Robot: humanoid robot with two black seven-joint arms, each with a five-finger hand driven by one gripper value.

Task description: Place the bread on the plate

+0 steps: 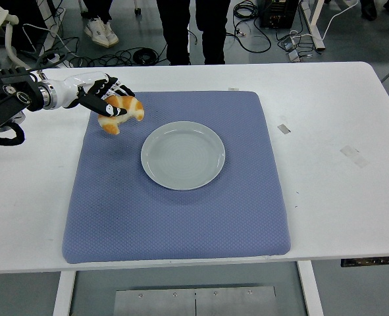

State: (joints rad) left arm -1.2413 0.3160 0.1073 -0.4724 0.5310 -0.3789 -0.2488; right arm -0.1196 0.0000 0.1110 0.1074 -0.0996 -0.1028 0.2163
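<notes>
In the upper left of the frame we see the left robot hand (107, 97) with its fingers wrapped over the bread (120, 112), a golden croissant-shaped piece held above the upper left corner of the blue mat (181, 217); a faint shadow lies on the mat below it, so we take it to be off the surface. The black arm (10, 105) behind it comes in from the left edge over the white bench (339, 197). The plate (183, 155), pale grey and round, lies flat on the mat to the lower right of the bread, near it but apart, with bare mat between the two. We see nothing standing on the mat between bread and plate. On the bench to the right of the mat there are two small strips of tape (284, 128), well apart from the plate. Along the top of the frame, beyond the bench's far edge, we see a person's legs (191, 29) in dark trousers, cables (125, 56) on the floor, and a pair of white shoes (99, 29) at the upper left.
</notes>
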